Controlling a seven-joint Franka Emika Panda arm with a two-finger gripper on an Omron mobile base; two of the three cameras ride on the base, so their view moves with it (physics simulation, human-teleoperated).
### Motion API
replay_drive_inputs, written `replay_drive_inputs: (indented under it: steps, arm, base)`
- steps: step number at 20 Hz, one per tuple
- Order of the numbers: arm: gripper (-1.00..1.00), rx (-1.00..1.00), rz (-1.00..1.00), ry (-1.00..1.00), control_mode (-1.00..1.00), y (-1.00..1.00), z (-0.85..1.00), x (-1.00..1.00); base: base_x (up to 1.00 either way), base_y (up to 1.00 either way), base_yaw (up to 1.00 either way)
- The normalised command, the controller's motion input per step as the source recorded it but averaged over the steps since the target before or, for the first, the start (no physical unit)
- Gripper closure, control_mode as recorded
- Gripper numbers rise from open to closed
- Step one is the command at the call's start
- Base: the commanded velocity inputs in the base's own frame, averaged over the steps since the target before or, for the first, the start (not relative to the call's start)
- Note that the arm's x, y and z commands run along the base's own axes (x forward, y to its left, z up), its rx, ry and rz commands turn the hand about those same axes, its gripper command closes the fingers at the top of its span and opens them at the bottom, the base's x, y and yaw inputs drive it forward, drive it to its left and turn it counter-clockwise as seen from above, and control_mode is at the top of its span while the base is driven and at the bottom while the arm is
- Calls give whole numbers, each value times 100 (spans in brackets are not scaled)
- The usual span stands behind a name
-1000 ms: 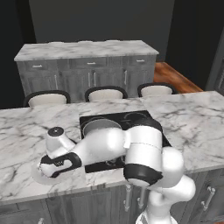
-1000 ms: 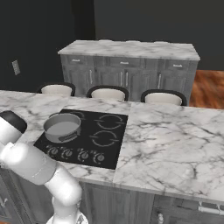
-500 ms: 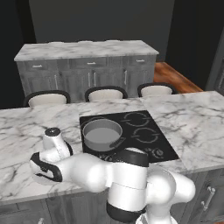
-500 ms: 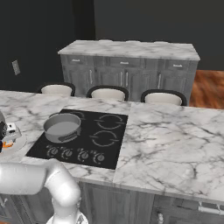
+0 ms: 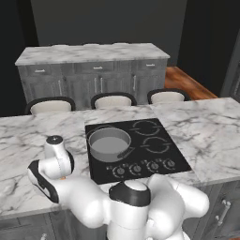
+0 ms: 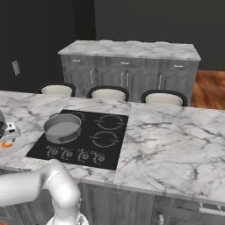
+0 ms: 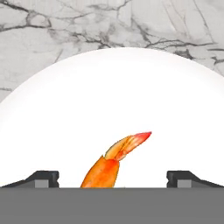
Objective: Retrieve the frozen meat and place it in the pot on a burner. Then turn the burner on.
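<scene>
The frozen meat [image 7: 114, 164], a small curved orange piece with a reddish pointed tail, lies on a round white plate [image 7: 65, 131] that sits on the marble tabletop [image 7: 52, 26] to the left of the black cooktop [image 5: 161, 154]. In the hand view the claw [image 7: 111, 177] hangs just over it with its two dark tips spread wide, one on each side of the piece and closed on nothing. Being so small, it should weigh next to nothing, and frozen it is likely stiff and a little slick, so a pinch on the thin tail could let it squirt out. The thicker orange body looks like the better place to grip, squeezing across its narrow width. The grey pot [image 5: 109, 143] stands well apart on the cooktop's front-left burner [image 6: 66, 121], empty.
</scene>
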Motion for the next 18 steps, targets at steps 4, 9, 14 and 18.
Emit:
replay_drive_inputs:
  steps: [4,9,14,18]
  arm:
    - [100,7,0,0,-100,3,-28,0]
    - [100,1,0,0,-100,0,-10,0]
    - [100,0,0,0,-100,0,-4,0]
    - [100,0,0,0,-100,0,4,-5]
  base:
    - [0,0,0]
    - [0,0,0]
    - [0,0,0]
    - [0,0,0]
